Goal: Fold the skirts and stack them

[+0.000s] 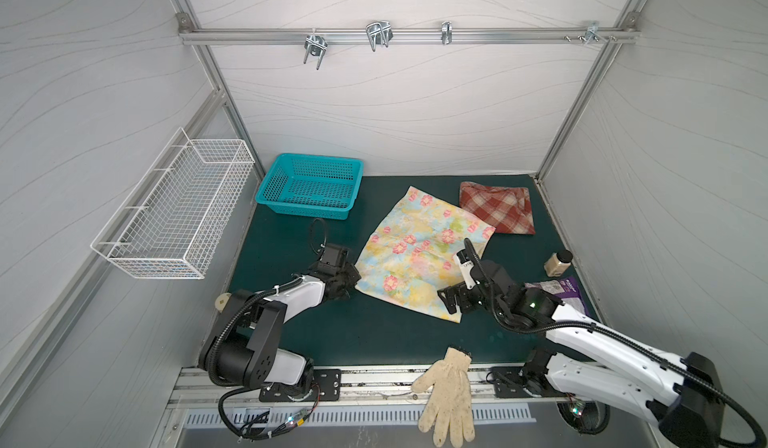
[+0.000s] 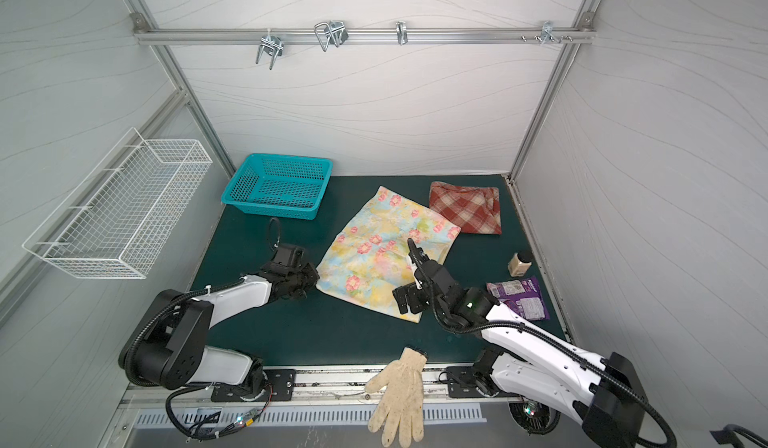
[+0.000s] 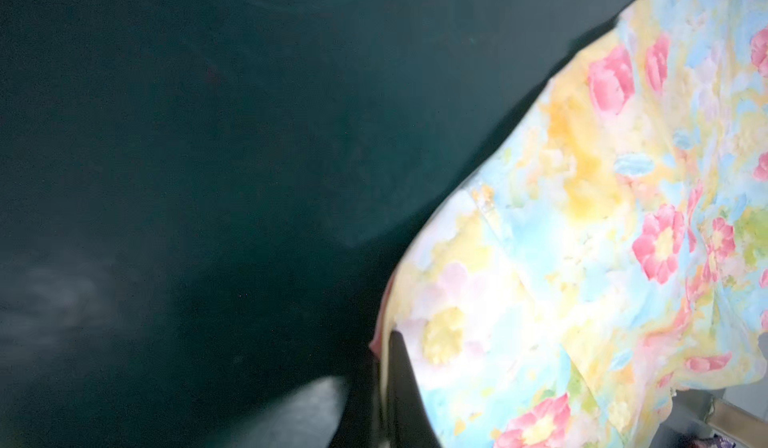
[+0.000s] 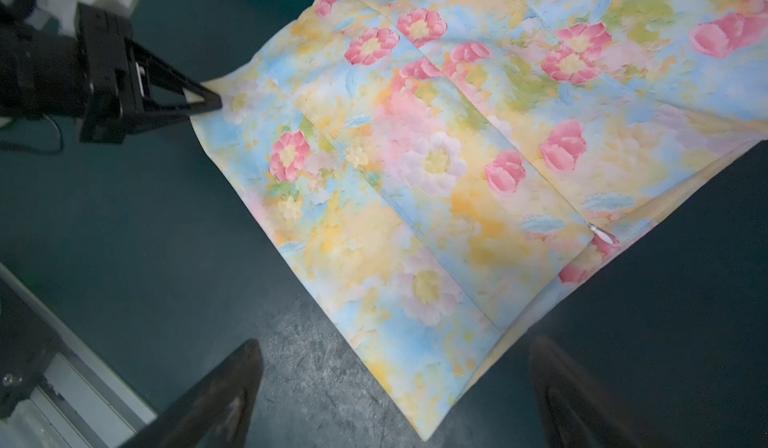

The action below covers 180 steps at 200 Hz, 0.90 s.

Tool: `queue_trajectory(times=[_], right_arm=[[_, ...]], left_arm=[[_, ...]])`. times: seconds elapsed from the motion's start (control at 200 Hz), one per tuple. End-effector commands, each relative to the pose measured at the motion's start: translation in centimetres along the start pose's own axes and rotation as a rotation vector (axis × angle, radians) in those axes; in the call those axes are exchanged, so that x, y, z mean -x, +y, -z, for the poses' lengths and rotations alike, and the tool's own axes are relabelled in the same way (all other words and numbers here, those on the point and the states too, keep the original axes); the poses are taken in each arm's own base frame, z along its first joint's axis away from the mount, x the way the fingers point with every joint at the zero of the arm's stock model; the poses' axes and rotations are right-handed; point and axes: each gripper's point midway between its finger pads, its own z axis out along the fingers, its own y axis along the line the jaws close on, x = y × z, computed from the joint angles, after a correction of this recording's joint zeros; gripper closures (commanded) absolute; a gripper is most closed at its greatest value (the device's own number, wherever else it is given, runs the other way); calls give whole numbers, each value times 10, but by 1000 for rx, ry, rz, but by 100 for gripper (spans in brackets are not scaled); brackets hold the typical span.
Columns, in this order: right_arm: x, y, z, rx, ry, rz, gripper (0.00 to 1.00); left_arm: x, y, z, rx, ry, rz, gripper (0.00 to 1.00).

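Two skirts on the worktop point(image 1: 374, 333). In both top views the floral skirt point(image 1: 415, 259) point(image 2: 374, 259) lies spread flat mid-worktop. The plaid skirt point(image 1: 496, 208) point(image 2: 465, 208) sits at the far right, just beside the floral one's far corner, possibly touching; it looks folded but I can't count layers. Left arm point(image 1: 291, 296) is at the floral skirt's near-left corner, with its tips hidden under the wrist body. Right arm point(image 1: 573, 333) hangs over the near-right edge and covers part of it. Left wrist view is blurred and overexposed: dark fingers point(image 3: 401, 392) meet at the cloth edge, and most of the skirt is cut off. Right wrist view is the clearest. Left jaws are pinched tight on the floral corner and the cloth tents slightly there. Right jaws are spread fully, gripping nothing, with the fingers point(image 4: 220, 392) straddling the near corner from above. My read: the step in hand is the second corner grasp. Drop the right jaws onto that corner and take a shallow bite matching the left. Then lift both level and keep light tension so the thin fabric doesn't sag mid-fold. I can't tell whether the left pinch holds both layers or only the top one. The plaid skirt is not visible in either wrist view.
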Motion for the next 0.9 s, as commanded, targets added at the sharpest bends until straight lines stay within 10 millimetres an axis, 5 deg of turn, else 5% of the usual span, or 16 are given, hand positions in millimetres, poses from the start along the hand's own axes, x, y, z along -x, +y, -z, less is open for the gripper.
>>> queue_trajectory(times=[0.0,0.23,0.505,0.896], right_arm=[[-4,7,-6,-63,24,109,1],[-19,67,-29,-41,62,356,1],[-49,137,-61,3,116,585,4],[-72,142,-93,-31,196,624,31]], left_arm=[[25,-4,24,-13,-15,-11,100],[70,-4,58,-46,-51,14,100],[86,-11,61,-80,-29,32,100],[97,-11,65,-106,-45,67,100]])
